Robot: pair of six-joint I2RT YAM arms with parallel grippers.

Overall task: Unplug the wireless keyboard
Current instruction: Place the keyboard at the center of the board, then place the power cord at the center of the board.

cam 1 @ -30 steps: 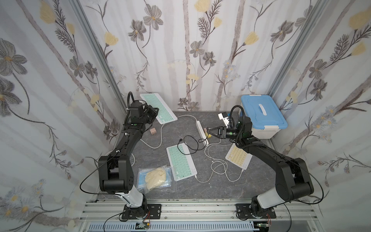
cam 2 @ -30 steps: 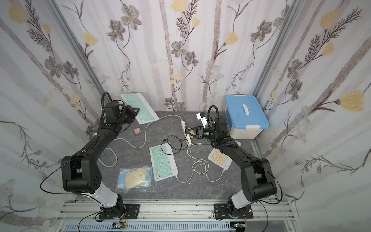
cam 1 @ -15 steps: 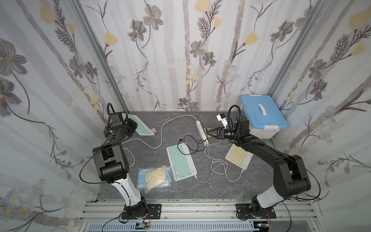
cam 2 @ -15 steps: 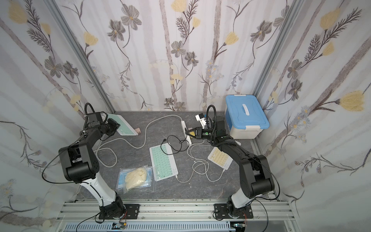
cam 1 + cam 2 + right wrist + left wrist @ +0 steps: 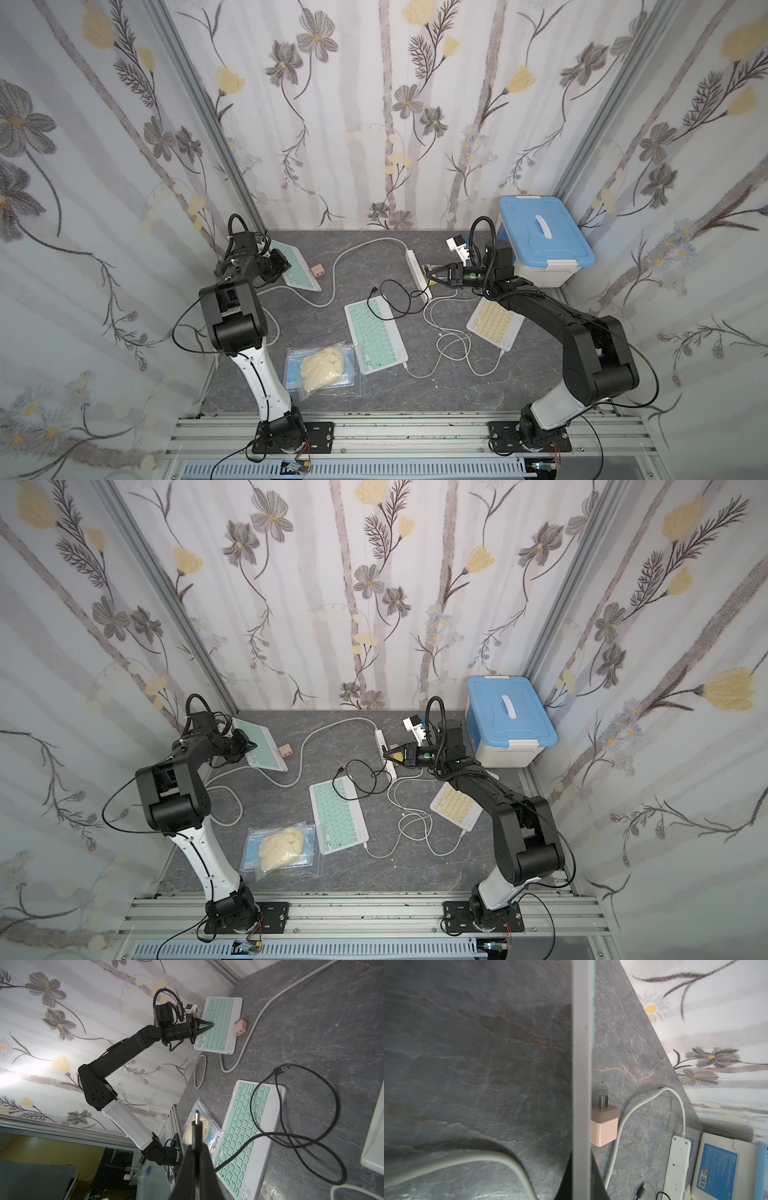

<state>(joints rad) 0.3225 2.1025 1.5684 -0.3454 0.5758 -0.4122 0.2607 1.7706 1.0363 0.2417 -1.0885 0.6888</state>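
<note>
Three keyboards lay on the desk (image 5: 457, 386): a mint back keyboard (image 5: 299, 272) by the left wall, a mint middle keyboard (image 5: 376, 336), and a yellow keyboard (image 5: 494, 326) under the right arm. White leads were plugged into the near corners of the middle and yellow keyboards and tangled (image 5: 453, 340) between them. No lead showed at the back keyboard. A pink charger (image 5: 318, 270) lay just beside the back keyboard, prongs bare. The strip (image 5: 415, 270) ran between the arms, and its thick cord (image 5: 345, 253) curved past the charger. A blue-lidded box (image 5: 540, 245) stood in the far right corner, and a clear bag (image 5: 322, 368) with something cream inside lay beside the middle keyboard's near end.

A black cable (image 5: 270, 1133) looped over the far end of the middle keyboard and across the desk beside the strip. Its flat end (image 5: 281, 1068) lay loose on the desk.

Left pincer (image 5: 286, 266) was clamped on the back keyboard's edge. The left wrist view showed that edge running straight between its fingers (image 5: 598, 1184).

Right pincer (image 5: 428, 272) hung just beside the strip, above the desk. Its jaws were closed tight on the black cable's small plug (image 5: 196, 1124), which stuck out past the fingertips, free of any socket.
</note>
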